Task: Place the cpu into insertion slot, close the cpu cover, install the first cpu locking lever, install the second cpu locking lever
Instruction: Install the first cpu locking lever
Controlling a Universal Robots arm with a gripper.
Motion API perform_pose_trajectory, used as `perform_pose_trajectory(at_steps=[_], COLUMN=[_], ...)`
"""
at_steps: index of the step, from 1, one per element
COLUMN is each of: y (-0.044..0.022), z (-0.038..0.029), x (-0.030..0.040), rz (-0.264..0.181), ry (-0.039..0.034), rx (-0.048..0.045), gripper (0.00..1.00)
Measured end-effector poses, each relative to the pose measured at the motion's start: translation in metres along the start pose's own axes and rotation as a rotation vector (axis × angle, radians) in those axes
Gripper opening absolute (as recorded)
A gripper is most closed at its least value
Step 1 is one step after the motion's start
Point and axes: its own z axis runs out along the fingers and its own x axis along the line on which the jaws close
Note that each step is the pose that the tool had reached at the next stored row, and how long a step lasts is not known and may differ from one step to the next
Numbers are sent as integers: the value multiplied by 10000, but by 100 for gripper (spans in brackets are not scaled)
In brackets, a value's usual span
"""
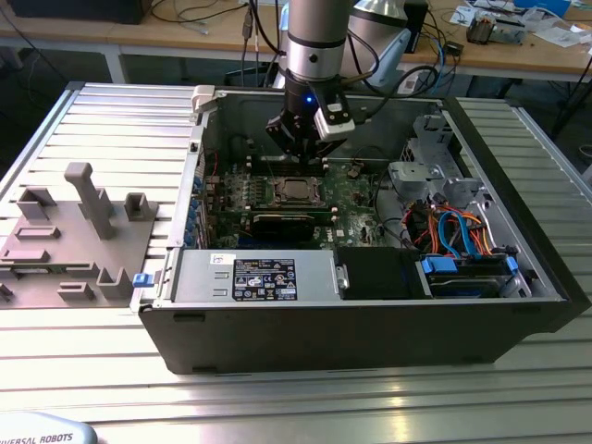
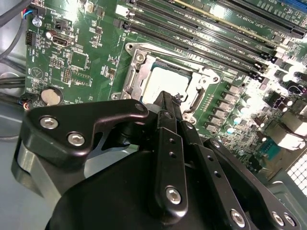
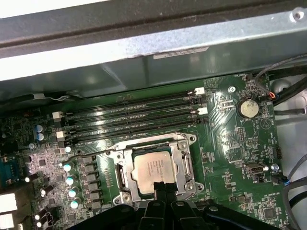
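Observation:
The cpu lies flat in the insertion slot on the green motherboard, its silvery top showing. The cpu cover lies down around it as a silvery frame. A thin locking lever juts out from one corner of the socket. My gripper hovers just above the socket's edge, its two black fingers pressed together and holding nothing. In the second wrist view the fingertips overlap one edge of the cpu. In the exterior view my gripper hangs inside the open computer case, just behind the cpu.
Long memory slots run beside the socket, and the case wall rises behind them. A coin battery sits near loose cables. A silvery grey power supply and a drive cage with blue cables fill the case's front and right. A grey fixture stands outside.

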Motion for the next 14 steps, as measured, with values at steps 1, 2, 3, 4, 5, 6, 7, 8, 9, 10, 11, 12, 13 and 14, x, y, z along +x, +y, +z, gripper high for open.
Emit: perform_pose_trajectory(at_steps=[1,2,3,4,5,6,7,8,9,10,11,12,13,14], y=[0,0,0,0,0,0,0,0,0,0,0,0,0,0], z=[0,0,0,0,0,0,0,0,0,0,0,0,0,0], x=[0,1,1,1,1,2,2,2,2,2,2,2,2,2], rz=[-33,-75,-101,-141,-166,-208,-248,-281,-299,-317,-351,-389,-442,-484], ry=[-1,-2,-3,-4,-5,-6,-7,-9,-9,-9,-11,-12,-14,-15], rx=[-1,-1,-1,-1,-2,-2,-3,-4,-4,-4,-4,-5,-5,-7], gripper=[11,11,11,11,11,11,11,11,11,11,11,11,11,11])
